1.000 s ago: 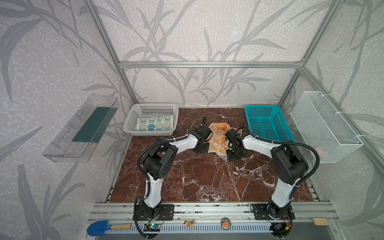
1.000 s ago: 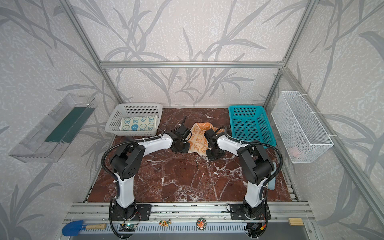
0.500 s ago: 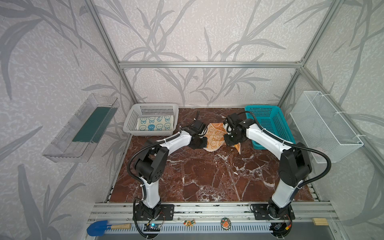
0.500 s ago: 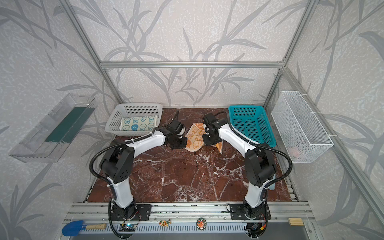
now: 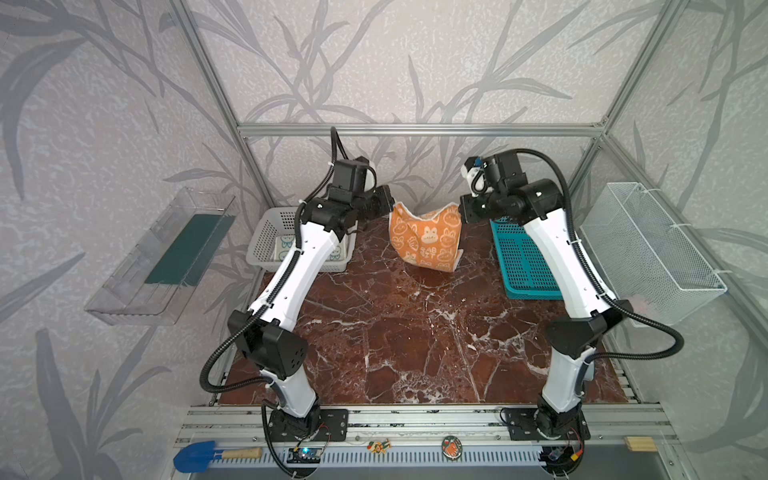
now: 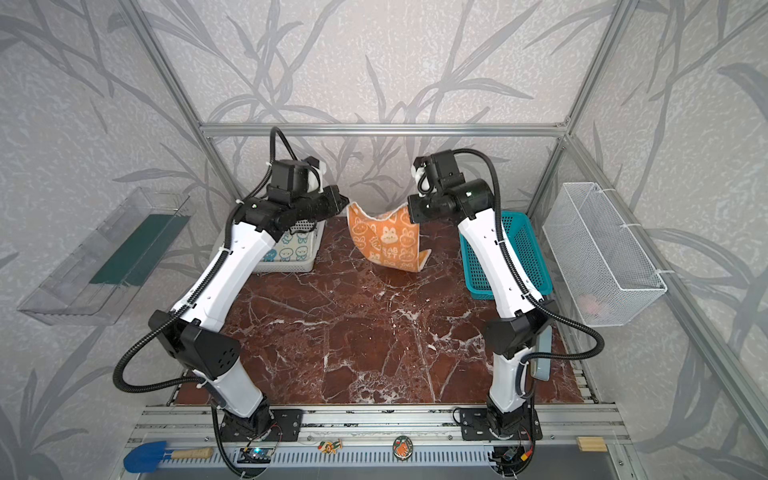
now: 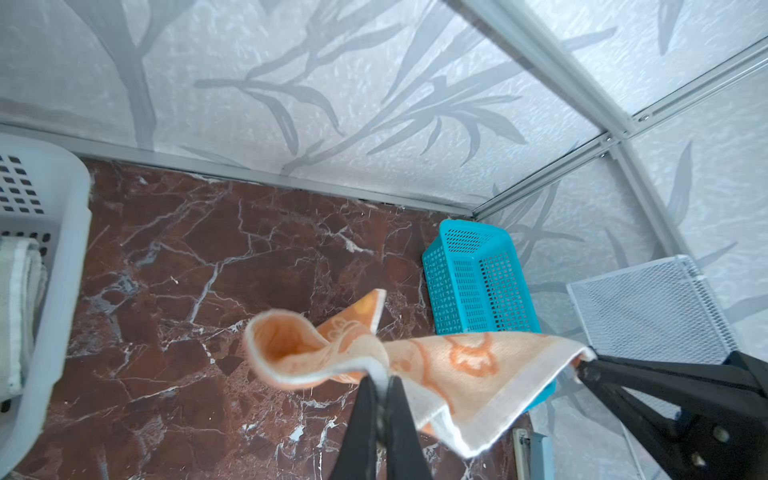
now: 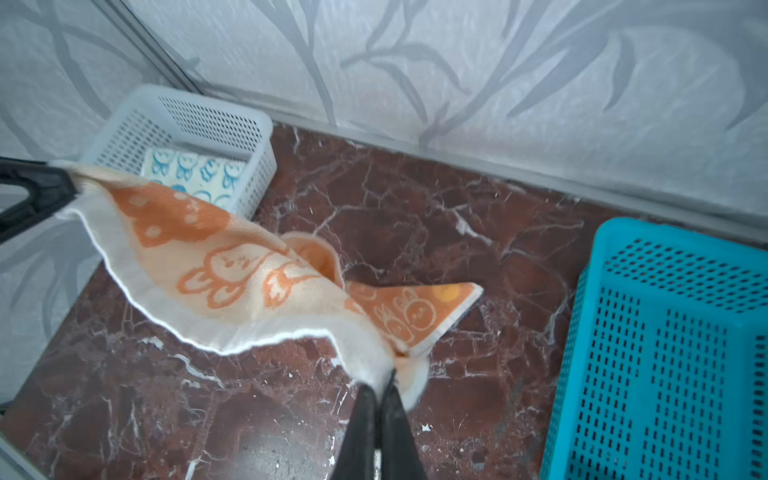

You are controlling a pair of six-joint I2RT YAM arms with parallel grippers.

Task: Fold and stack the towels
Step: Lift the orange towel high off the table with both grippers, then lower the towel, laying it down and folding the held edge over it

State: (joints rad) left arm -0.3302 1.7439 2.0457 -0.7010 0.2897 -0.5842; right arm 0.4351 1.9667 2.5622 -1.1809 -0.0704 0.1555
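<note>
An orange towel (image 5: 426, 241) (image 6: 390, 241) with cream bunnies hangs above the back of the marble table, held by two upper corners and sagging between them. My left gripper (image 5: 390, 205) (image 7: 380, 376) is shut on one corner. My right gripper (image 5: 460, 212) (image 8: 384, 380) is shut on the other. The towel's lower end (image 8: 415, 309) curls down close to the table; whether it touches, I cannot tell. A folded cream towel with blue bunnies (image 6: 291, 247) (image 8: 195, 174) lies in the white basket (image 6: 286, 268).
A teal basket (image 5: 523, 266) (image 8: 665, 332) stands at the back right under my right arm. A white wire basket (image 5: 648, 253) hangs on the right wall and a clear tray (image 5: 166, 253) on the left wall. Bare marble (image 5: 395, 332) spreads in front of the towel.
Both grippers have risen from the table with the orange towel. The towel, bunched on the marble before, now hangs spread between them.
</note>
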